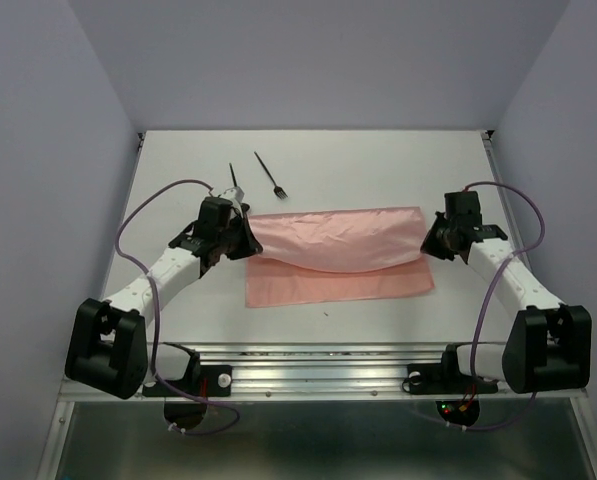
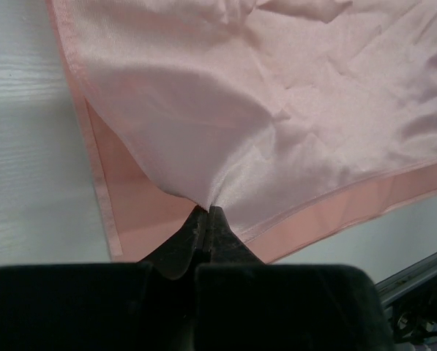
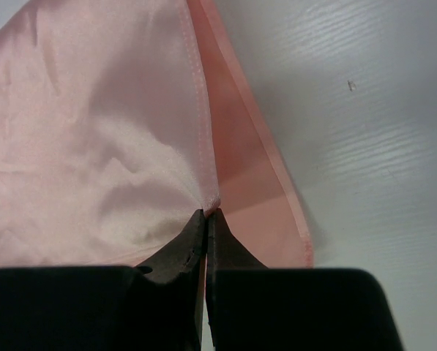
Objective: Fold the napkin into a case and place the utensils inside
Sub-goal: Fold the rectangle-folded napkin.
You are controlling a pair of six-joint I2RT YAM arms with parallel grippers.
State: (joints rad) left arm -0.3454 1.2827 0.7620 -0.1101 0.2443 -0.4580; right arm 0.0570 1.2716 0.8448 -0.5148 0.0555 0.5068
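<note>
The pale pink napkin (image 1: 338, 245) lies across the middle of the table, its upper layer doubled over the lower one and sagging in the middle. My left gripper (image 1: 248, 240) is shut on the upper layer's left corner (image 2: 207, 210). My right gripper (image 1: 430, 243) is shut on the right corner (image 3: 206, 213). The lower layer (image 1: 338, 288) lies flat on the table, showing past the fold in both wrist views. The cloth is a wide sheet; no case shows. Behind the napkin lie the utensils: a black fork (image 1: 271, 176) and a second slim black piece (image 1: 234, 177), its near end behind my left gripper.
The white table (image 1: 378, 160) is walled by pale panels at the left, back and right. Purple cables (image 1: 143, 215) loop beside both arms. A metal rail (image 1: 318, 365) runs along the near edge between the arm bases.
</note>
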